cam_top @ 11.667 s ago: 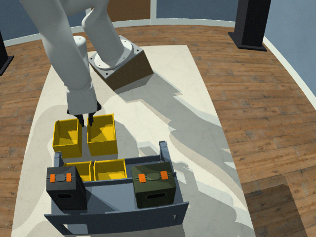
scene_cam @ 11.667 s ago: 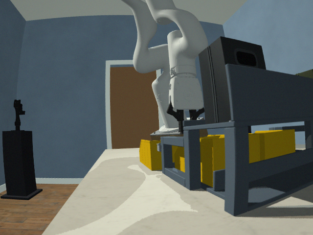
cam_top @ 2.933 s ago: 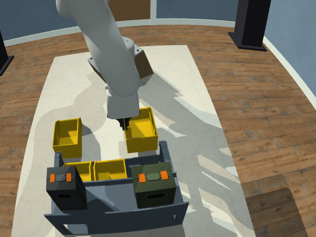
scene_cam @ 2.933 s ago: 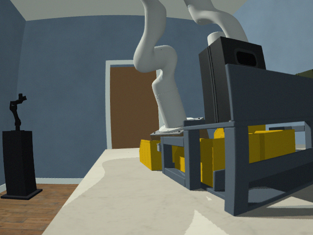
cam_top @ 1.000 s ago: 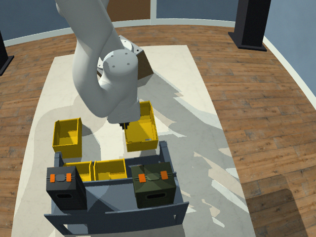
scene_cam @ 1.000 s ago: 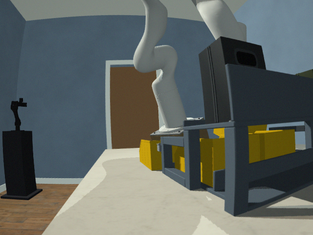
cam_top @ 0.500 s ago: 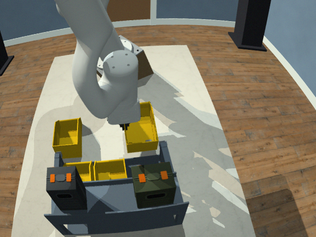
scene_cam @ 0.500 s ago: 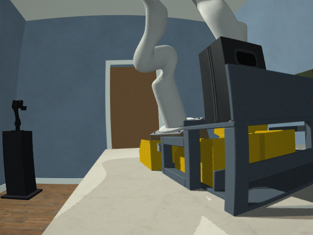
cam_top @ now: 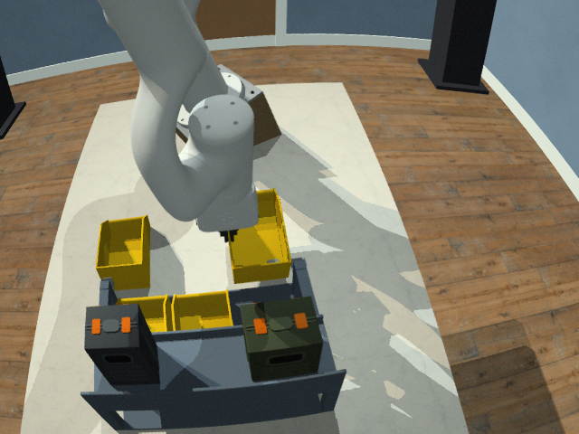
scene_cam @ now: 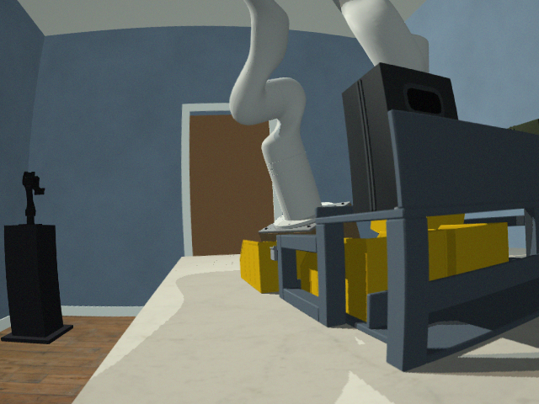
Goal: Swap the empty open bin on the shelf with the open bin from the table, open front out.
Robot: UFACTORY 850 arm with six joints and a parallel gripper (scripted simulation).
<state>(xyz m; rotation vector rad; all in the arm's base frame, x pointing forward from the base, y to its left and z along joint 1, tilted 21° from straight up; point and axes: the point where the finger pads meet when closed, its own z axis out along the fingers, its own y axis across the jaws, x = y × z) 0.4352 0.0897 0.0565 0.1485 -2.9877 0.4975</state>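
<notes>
My gripper (cam_top: pixel 229 234) is shut on the left wall of a yellow open bin (cam_top: pixel 259 240). The bin hangs raised in front of the shelf's right place, and its near end is just short of the front lip (cam_top: pixel 261 291). A small grey part (cam_top: pixel 272 260) lies inside it. A second yellow bin (cam_top: pixel 122 252), empty, stands on the table left of the arm; it also shows in the exterior view (scene_cam: pixel 258 265). In the exterior view the held bin (scene_cam: pixel 467 250) sits higher than the shelved bins. The fingers are hidden there.
The grey shelf (cam_top: pixel 210 364) holds two yellow bins (cam_top: pixel 145 312) (cam_top: pixel 202 310) in its left and middle places. A black case (cam_top: pixel 118 343) and a green case (cam_top: pixel 282 338) stand on the top board. The arm's base (cam_top: pixel 252 117) stands behind.
</notes>
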